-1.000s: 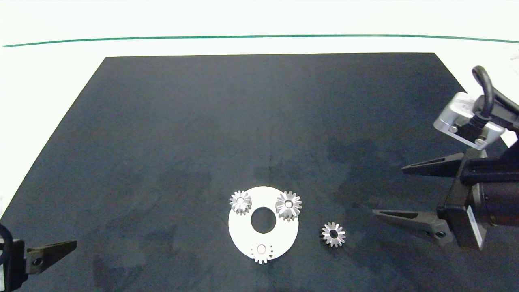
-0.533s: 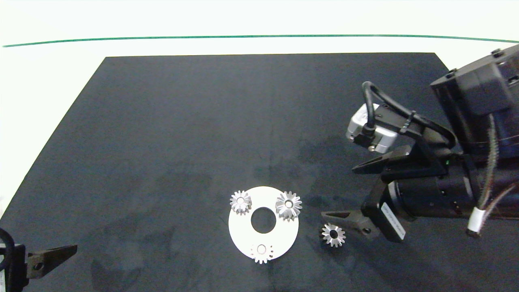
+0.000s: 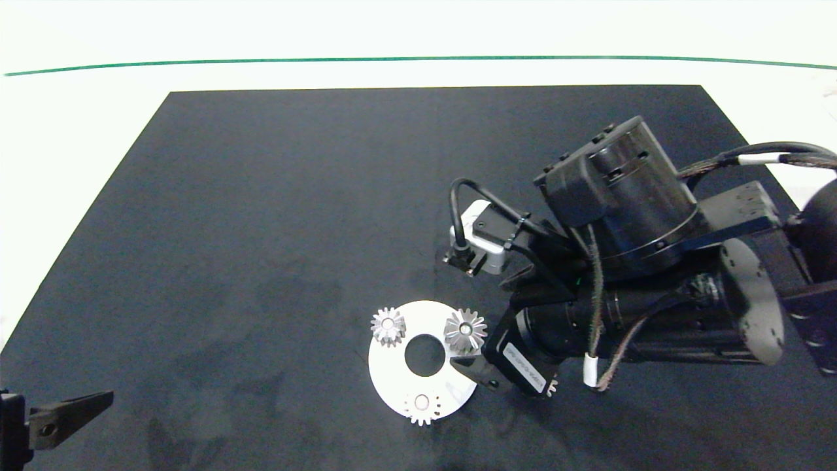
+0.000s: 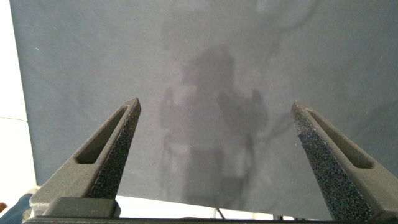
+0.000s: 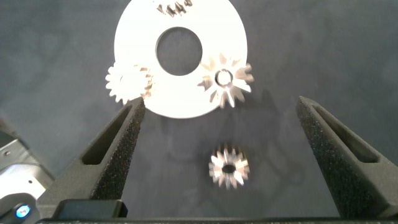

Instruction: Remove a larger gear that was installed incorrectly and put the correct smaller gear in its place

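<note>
R hand (image 5: 221, 134) open over smaller gear (image 5: 229, 167)

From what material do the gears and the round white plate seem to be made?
The larger gear and the loose smaller gear look like bare silver metal, with bright glints on their teeth. The white plate is flat and matte, perhaps plastic or painted metal; I cannot tell which.

From overhead, the right arm covers almost all of the loose smaller gear (image 3: 553, 387); the left gripper (image 3: 65, 412) is cut off at the frame edge.
</note>
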Robot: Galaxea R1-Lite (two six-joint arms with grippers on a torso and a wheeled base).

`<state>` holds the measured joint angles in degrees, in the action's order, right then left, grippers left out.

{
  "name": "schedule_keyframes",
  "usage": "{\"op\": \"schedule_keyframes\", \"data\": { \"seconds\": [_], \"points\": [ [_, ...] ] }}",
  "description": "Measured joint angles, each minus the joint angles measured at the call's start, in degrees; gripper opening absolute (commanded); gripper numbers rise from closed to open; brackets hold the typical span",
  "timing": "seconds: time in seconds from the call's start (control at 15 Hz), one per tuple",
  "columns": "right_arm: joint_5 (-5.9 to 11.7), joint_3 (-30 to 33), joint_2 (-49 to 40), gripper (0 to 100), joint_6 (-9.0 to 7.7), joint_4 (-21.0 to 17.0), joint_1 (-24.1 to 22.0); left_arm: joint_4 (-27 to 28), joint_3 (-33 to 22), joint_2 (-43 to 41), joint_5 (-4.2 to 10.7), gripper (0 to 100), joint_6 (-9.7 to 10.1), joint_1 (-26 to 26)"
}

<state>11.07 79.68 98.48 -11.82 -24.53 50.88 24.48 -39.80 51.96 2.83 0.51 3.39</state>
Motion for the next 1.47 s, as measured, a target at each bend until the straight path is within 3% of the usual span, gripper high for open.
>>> {"op": "schedule_keyframes", "data": {
  "seconds": [0.33,1.0,1.47],
  "points": [
    [1.9,1.85,5.74,100,-1.16,0.13,-0.61,-0.63,0.0,-1.66,0.0,100,-0.02,0.09],
    [2.49,2.95,9.55,100,-1.21,0.46,-3.36,-0.63,0.17,-1.79,0.01,100,0.0,0.02],
    [2.95,3.12,10.87,86,-1.97,0.69,-3.17,-0.63,0.17,-1.74,0.04,100,-0.02,0.02]
  ]
}}
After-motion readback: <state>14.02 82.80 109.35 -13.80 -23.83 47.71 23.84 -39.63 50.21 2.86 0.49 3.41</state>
